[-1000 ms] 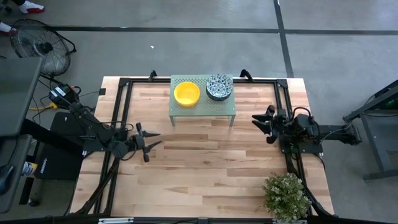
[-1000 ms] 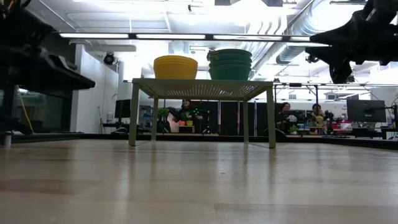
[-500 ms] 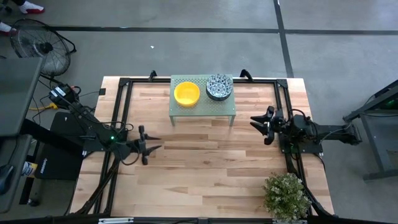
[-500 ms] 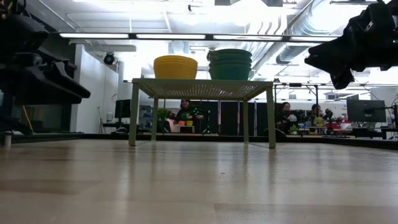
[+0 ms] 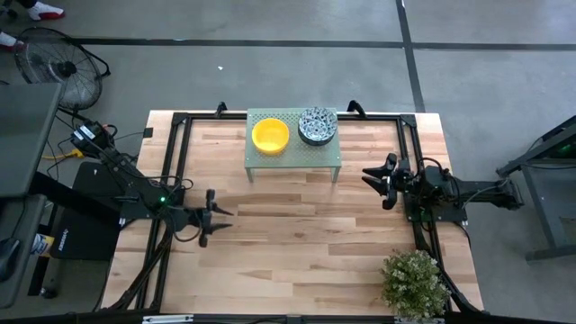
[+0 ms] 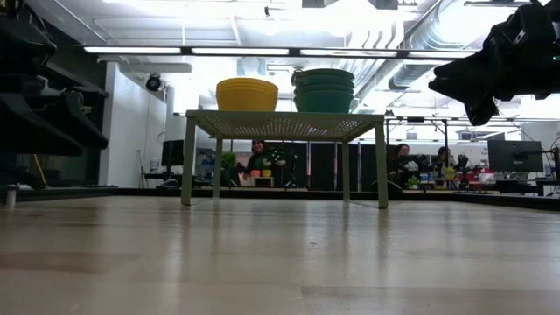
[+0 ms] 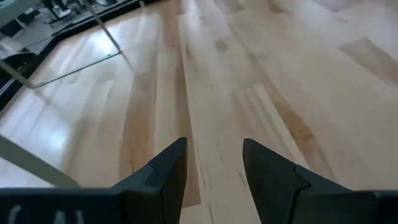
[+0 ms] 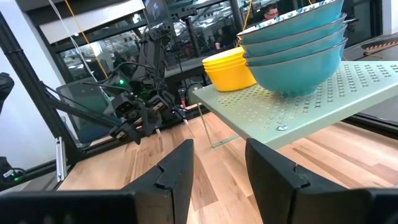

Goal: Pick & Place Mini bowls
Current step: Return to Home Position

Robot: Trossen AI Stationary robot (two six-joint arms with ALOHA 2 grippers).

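Note:
Two stacks of mini bowls stand on a pale green perforated rack [image 5: 294,155] at the table's far middle: plain yellow ones [image 5: 270,136] [image 6: 247,94] [image 8: 229,68] and teal ones with a patterned inside [image 5: 317,125] [image 6: 325,90] [image 8: 298,43]. My left gripper [image 5: 213,217] [image 7: 214,149] hovers open over bare wood at the table's left, well short of the rack. My right gripper [image 5: 376,181] [image 8: 219,149] is open, raised at the table's right, facing the rack's right end, apart from it.
A black metal frame [image 5: 176,144] runs along the table's left, far and right sides. A potted green plant [image 5: 414,283] stands at the near right corner. Bare wood lies between the arms and in front of the rack. People sit in the room beyond the table [image 6: 262,157].
My left gripper has moved a little toward the table's near edge and right, and its open fingers have stayed as far apart. My right gripper has shifted slightly toward the rack and then kept still. The bowls have stayed in place.

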